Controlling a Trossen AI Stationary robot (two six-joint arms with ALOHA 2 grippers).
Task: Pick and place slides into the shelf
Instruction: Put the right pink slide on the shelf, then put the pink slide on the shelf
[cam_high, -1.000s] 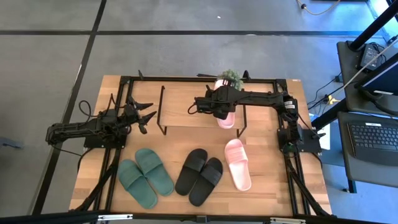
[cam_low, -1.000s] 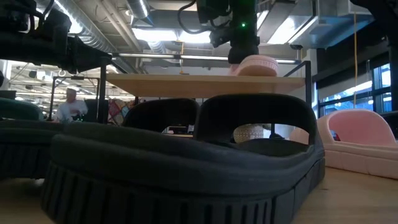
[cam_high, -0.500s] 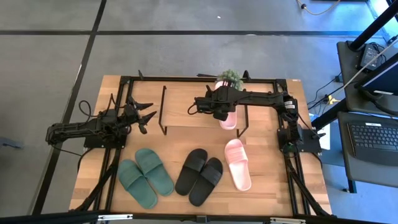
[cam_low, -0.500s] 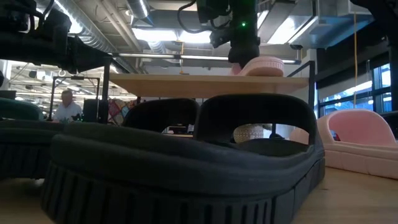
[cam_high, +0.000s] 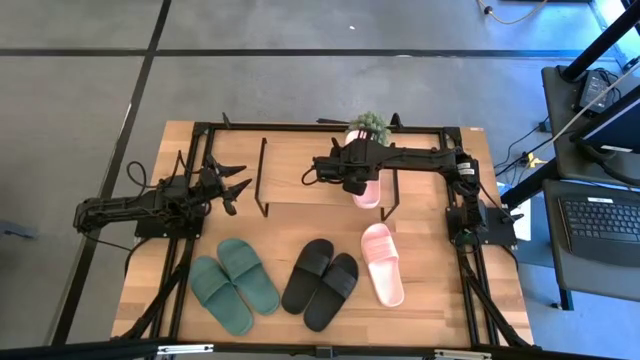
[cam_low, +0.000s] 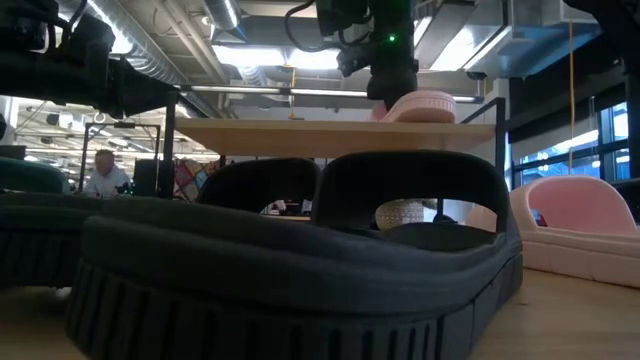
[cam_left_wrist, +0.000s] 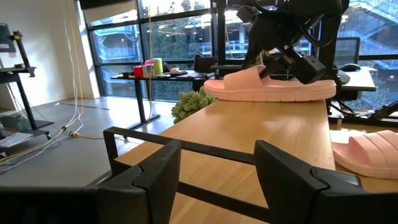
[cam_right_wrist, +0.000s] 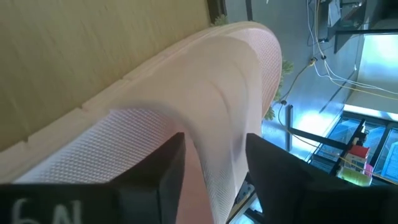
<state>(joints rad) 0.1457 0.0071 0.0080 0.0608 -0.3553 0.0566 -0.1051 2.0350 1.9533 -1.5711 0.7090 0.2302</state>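
Your right gripper (cam_right_wrist: 208, 168) has its two dark fingers (cam_right_wrist: 155, 171) on either side of the wide strap of a pale pink rubber slide (cam_high: 366, 192), jaws partly parted around it. That slide lies flat on the light wooden top board of the low wire-legged shelf (cam_high: 300, 170). Below the gripper, on the table, its pale pink mate (cam_high: 382, 264) lies beside the black pair (cam_high: 320, 283), then the dark green pair (cam_high: 234, 286). Far off, your left gripper (cam_high: 228, 186) hangs with fingers spread, holding nothing.
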